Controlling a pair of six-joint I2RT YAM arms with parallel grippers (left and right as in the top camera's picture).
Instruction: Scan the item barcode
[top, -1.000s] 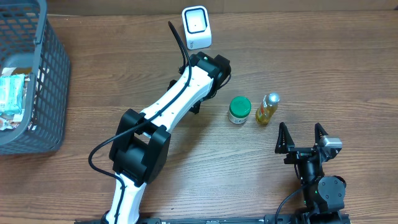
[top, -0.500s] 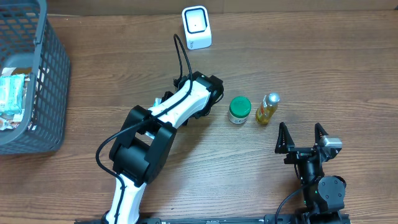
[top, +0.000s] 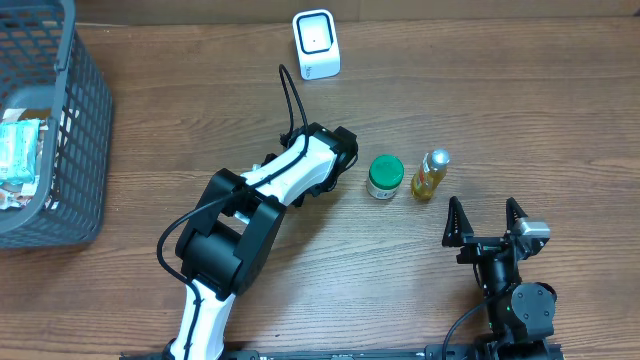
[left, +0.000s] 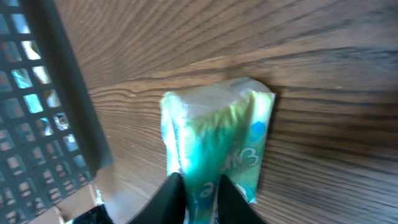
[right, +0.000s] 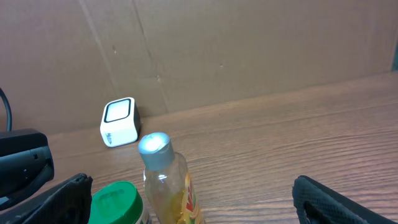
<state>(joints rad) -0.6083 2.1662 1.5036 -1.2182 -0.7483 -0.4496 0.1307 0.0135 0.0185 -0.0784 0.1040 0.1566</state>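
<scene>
A soft, crinkled plastic packet (left: 217, 130), green and teal with a paler, whitish far end, is lying flat on the brown wood-grain worktop (top: 520, 100). White lettering and a small blue dot are showing on its glossy wrap, and the print is too blurred to read. The left tool (left: 199, 180) is standing over the packet's near end with its two fingers set narrow, one on each side of the wrap. I cannot tell whether they are pinching it or only flanking it. From overhead the packet is hiding under the left arm's wrist, near the middle of the worktop, just left of a green-lidded round jar (top: 385, 176). A small bottle of yellow liquid with a silver cap (top: 431, 174) is standing just right of that jar. A white box-shaped barcode scanner (top: 316, 43) is sitting at the far edge, well apart from the packet. A grey plastic lattice basket (top: 60, 130) is resting at the far left. The right tool (top: 482, 202) is waiting near the right corner, spread wide and holding nothing.
</scene>
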